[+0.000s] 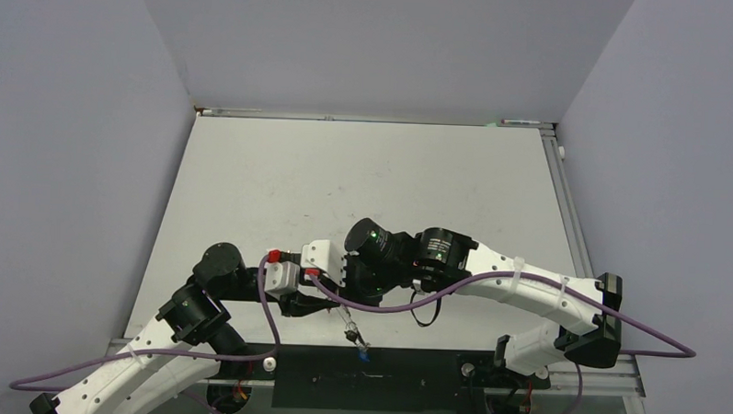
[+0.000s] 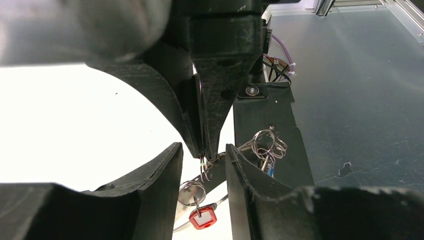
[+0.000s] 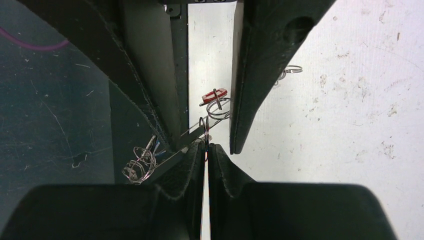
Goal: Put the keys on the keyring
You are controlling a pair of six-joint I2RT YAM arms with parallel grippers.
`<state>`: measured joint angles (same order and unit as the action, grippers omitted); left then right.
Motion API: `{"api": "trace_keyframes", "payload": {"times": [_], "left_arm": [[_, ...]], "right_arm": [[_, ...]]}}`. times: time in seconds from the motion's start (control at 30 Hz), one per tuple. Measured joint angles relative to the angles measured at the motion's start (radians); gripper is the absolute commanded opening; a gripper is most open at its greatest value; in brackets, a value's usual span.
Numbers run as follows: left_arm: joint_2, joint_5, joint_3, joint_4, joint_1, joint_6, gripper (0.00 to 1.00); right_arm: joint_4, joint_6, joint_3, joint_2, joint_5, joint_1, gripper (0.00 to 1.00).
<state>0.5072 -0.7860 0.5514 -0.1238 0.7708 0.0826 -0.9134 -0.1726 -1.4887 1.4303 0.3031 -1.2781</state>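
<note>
My right gripper [image 3: 206, 146] [image 1: 344, 303] is shut on a small silver split ring [image 3: 204, 125] [image 2: 205, 167]. A second split ring [image 2: 192, 192] with a red tag [image 2: 201, 217] [image 3: 214, 95] hangs just beside it. My left gripper [image 2: 204, 146] [image 1: 327, 305] has its jaws apart, with the right gripper's tips between them. The keyring's thin grey loop [image 2: 218, 200] runs across that gap. I cannot tell whether the left fingers touch it. A cluster of rings [image 2: 267, 145] [image 3: 140, 165] with a blue tag [image 2: 269, 169] [image 1: 364, 357] sits at the loop's far end.
The white table [image 1: 363, 188] ends at a black plate [image 1: 412, 379] along the near edge, and the ring cluster lies over it. A split ring [image 3: 292, 70] hangs from the keyring's loop behind the left finger. A purple cable [image 1: 378, 304] sags under the right wrist.
</note>
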Motion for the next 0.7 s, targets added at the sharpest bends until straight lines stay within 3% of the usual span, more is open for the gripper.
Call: {"api": "trace_keyframes", "payload": {"times": [0.07, 0.23, 0.53, 0.7], "left_arm": [[0.000, 0.006, 0.000, 0.000, 0.000, 0.000, 0.36], [0.000, 0.018, 0.000, -0.001, 0.000, 0.001, 0.25], [0.000, 0.019, 0.000, -0.002, 0.000, 0.003, 0.17], [0.000, 0.014, 0.000, -0.003, 0.001, 0.003, 0.05]], "right_arm": [[0.004, 0.000, 0.000, -0.004, 0.000, 0.000, 0.05], [0.010, 0.000, 0.000, -0.013, 0.000, 0.000, 0.05], [0.014, -0.003, 0.000, -0.017, -0.004, 0.000, 0.05], [0.015, -0.004, 0.000, -0.019, -0.011, 0.000, 0.05]]}}
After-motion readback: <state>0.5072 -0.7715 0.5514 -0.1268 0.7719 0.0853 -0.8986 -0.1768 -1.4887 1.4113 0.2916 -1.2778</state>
